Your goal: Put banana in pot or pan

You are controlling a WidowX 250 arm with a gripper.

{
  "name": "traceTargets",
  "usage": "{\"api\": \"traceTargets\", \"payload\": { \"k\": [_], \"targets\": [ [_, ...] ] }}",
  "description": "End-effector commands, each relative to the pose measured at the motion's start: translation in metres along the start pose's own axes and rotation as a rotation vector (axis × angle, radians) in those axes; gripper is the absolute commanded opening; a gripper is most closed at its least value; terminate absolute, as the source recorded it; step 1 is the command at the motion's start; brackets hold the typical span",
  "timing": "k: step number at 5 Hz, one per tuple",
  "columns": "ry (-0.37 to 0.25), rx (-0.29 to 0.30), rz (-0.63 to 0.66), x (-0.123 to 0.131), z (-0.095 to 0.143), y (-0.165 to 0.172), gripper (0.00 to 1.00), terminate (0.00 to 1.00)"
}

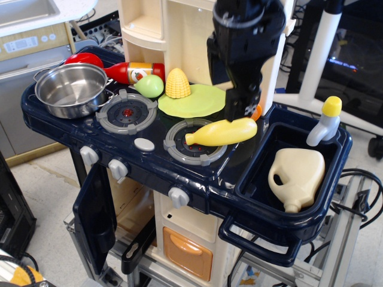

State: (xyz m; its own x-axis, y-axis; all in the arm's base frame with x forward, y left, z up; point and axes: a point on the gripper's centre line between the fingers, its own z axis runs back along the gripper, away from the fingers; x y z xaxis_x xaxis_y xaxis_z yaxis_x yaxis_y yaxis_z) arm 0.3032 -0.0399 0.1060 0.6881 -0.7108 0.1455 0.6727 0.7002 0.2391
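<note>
The yellow banana (218,133) lies across the right burner of the toy stove, fat end to the right and narrow neck to the left. The shiny steel pot (70,89) stands empty at the stove's far left corner. My black gripper (239,113) hangs down from the top of the view, just above and behind the banana's fat end. Its fingers show as one dark mass, so I cannot tell whether they are open. It holds nothing that I can see.
A ridged corn cob (178,84), a green fruit (149,85) and a green plate (191,101) sit behind the burners. A red ketchup bottle (128,72) lies behind the pot. An orange carrot (257,112) is mostly hidden by the arm. A cream jug (297,173) lies in the sink (335,173).
</note>
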Motion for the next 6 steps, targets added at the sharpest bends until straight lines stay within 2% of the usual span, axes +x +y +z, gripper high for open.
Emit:
{"api": "traceTargets", "payload": {
  "k": [1,2,4,5,6],
  "targets": [
    [-0.063,-0.021,0.013,-0.004,-0.03,0.003,1.0,0.0],
    [-0.104,0.015,-0.005,-0.004,-0.053,0.004,1.0,0.0],
    [-0.137,-0.03,0.041,-0.005,-0.081,0.0,1.0,0.0],
    [-0.143,-0.048,0.08,-0.003,-0.084,-0.004,0.0,0.0],
    [-0.096,-0.089,0.127,-0.001,-0.063,-0.005,0.0,0.0]
  ]
}}
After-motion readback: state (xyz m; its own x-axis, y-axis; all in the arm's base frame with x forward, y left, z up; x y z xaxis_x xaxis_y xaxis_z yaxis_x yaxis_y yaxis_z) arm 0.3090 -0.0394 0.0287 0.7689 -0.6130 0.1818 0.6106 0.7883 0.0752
